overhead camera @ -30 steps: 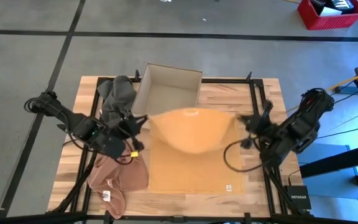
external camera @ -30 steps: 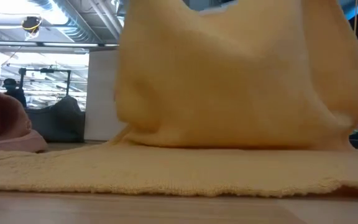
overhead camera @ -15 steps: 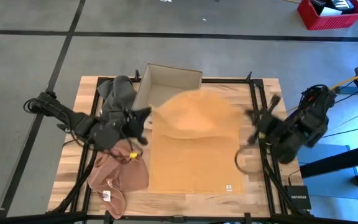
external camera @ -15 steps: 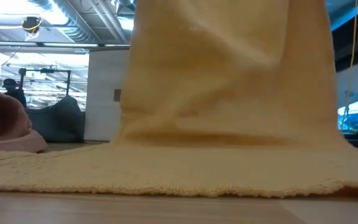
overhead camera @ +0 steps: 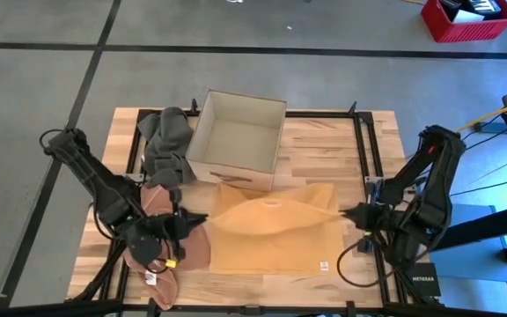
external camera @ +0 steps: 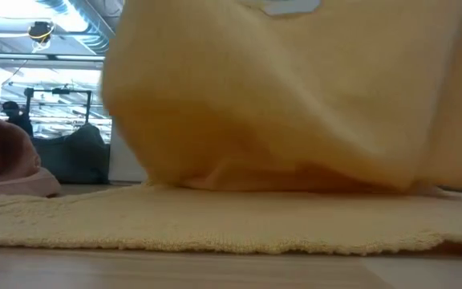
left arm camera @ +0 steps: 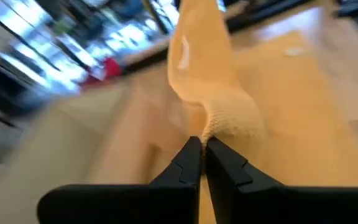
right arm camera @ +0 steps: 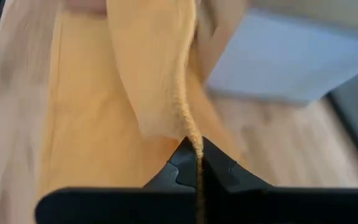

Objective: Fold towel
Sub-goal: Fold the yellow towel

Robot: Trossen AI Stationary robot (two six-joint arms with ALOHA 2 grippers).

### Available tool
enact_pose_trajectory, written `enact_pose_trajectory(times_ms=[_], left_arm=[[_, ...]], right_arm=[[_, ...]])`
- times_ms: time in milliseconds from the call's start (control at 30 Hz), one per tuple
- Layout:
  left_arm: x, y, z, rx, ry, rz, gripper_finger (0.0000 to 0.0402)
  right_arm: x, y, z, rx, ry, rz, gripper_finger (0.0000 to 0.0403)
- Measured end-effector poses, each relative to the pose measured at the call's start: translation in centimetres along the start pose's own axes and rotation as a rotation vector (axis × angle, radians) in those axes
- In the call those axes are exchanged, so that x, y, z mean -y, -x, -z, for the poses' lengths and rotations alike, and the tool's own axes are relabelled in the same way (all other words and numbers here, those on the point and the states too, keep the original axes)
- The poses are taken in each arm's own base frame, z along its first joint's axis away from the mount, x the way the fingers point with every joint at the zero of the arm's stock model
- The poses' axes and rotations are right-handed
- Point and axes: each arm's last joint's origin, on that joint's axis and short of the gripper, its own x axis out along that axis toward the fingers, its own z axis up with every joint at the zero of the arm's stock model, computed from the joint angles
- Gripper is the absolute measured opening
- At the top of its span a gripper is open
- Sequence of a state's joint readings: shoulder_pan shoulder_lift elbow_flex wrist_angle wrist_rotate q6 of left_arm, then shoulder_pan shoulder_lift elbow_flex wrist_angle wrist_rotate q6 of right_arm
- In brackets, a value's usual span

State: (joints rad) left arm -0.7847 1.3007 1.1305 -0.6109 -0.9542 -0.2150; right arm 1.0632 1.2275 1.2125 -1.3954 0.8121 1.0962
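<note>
- Yellow towel point(overhead camera: 271, 233) spread on the bench point(overhead camera: 324, 141), near of the open cardboard box point(overhead camera: 236, 139); far edge lifted and draped over the flat near half.
- Left gripper point(overhead camera: 192, 217) at the towel's left lifted corner, fingers point(left arm camera: 188, 163) clenched on the cloth.
- Right gripper point(overhead camera: 345, 212) at the right lifted corner, fingers point(right arm camera: 182, 163) pinched on the towel's edge.
- Brown cloth point(overhead camera: 161, 246) bunched just left of the towel; grey cloth point(overhead camera: 167, 141) heaped left of the box.
</note>
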Motion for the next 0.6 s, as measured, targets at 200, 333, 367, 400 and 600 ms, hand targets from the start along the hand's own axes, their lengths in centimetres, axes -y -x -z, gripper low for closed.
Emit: enact_pose_trajectory(times_ms=[200, 333, 367, 400, 600], left_arm=[[0.2, -1.1, 1.2, -0.062, 0.101, 0.050, 0.0004], [-1.1, -1.9, -0.4, -0.001, 0.077, -0.063, 0.0004], [-1.7, -2.0, -0.9, 0.012, 0.064, -0.112, 0.0004], [-2.3, -2.2, -1.4, 0.019, 0.046, -0.170, 0.0004], [-5.4, -4.1, -2.0, -0.043, -0.026, -0.326, 0.0004]], right_arm=[[0.0, -0.5, 0.5, -0.030, -0.032, 0.043, 0.0003], [1.4, 0.1, -0.5, 0.190, -0.087, 0.119, 0.0003], [1.9, 0.3, -1.0, 0.250, -0.099, 0.151, 0.0003], [2.5, 0.6, -1.5, 0.308, -0.109, 0.186, 0.0003], [5.9, 3.0, -3.0, 0.512, -0.104, 0.266, 0.0003]])
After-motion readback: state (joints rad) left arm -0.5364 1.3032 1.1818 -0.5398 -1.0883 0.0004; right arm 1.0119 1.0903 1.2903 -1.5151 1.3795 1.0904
